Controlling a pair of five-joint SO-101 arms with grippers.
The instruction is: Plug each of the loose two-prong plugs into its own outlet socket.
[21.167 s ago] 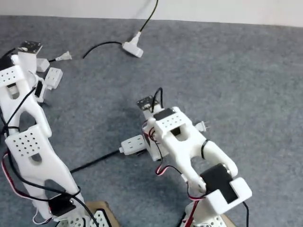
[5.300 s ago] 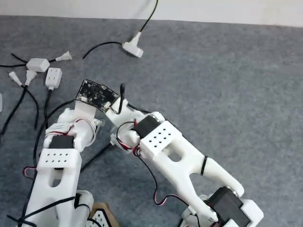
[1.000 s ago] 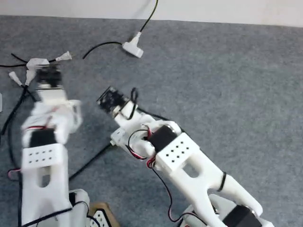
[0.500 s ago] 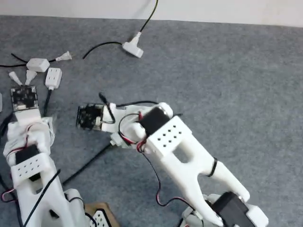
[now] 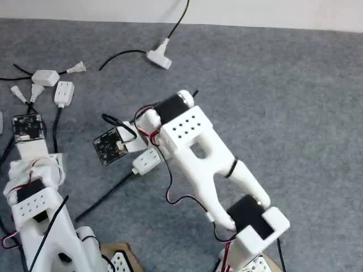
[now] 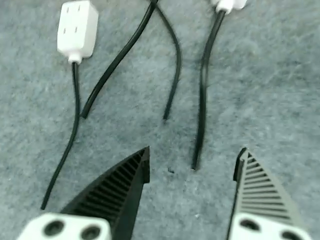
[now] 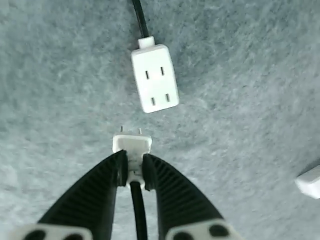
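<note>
The right gripper (image 7: 131, 172) is clamped on the narrow neck of a white two-prong plug (image 7: 131, 143), with the plug's black cord (image 7: 136, 210) running back between the jaws. The prongs point at a white outlet block (image 7: 155, 85), just short of it and not touching. The plug looks light, hard and smooth, and is best held by its flat sides behind the prongs. The outlet block lies loose on grey carpet (image 7: 250, 75) and would likely slide when pushed. Well away from the outlet block, the left gripper (image 6: 192, 160) hangs spread apart over loose black cords (image 6: 202, 90).
</note>
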